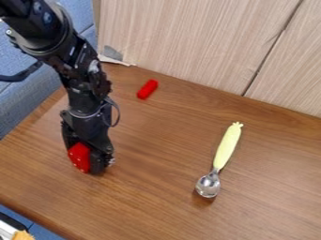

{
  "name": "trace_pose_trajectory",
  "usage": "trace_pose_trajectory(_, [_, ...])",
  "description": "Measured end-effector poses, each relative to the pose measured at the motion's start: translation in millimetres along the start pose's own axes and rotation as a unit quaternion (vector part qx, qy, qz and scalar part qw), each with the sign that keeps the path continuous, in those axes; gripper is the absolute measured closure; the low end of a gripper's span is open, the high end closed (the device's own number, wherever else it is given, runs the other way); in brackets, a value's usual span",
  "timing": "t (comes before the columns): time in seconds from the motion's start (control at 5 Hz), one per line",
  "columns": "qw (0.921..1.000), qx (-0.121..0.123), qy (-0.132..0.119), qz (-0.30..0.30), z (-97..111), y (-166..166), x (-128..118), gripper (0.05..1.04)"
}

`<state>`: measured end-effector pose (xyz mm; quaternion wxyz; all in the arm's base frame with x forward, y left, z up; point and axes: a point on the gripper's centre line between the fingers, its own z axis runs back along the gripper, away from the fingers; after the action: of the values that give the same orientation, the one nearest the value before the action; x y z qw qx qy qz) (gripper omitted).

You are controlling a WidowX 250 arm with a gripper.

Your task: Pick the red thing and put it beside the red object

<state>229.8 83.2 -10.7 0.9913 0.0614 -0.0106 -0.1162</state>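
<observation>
One red white-dotted piece (79, 157): gripped between my fingers (98, 163), well apart from the red bar (147, 89), off its near end. The bar's long axis points roughly my way; placement calls for approaching its flank.

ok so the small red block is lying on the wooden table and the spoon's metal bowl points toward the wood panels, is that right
Not quite: in the camera view, the spoon has its pale yellow handle toward the wood panels, with its metal bowl away from them. The small red block does lie on the wooden table.
</observation>
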Motion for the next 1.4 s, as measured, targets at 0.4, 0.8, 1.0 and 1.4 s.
trace_pose_trajectory(0.4, [0.9954,-0.040,-0.081,0.032,34.6,-8.7,64.5,0.229])
trace_pose_trajectory(0.8, [0.9936,-0.039,-0.106,-0.001,44.7,-45.1,134.5,0.229])
trace_pose_trajectory(1.0, [0.9937,-0.031,-0.107,-0.013,36.3,-60.0,164.9,0.230])
trace_pose_trajectory(1.4, [0.9956,-0.015,-0.091,-0.018,15.7,-69.2,196.2,0.230])
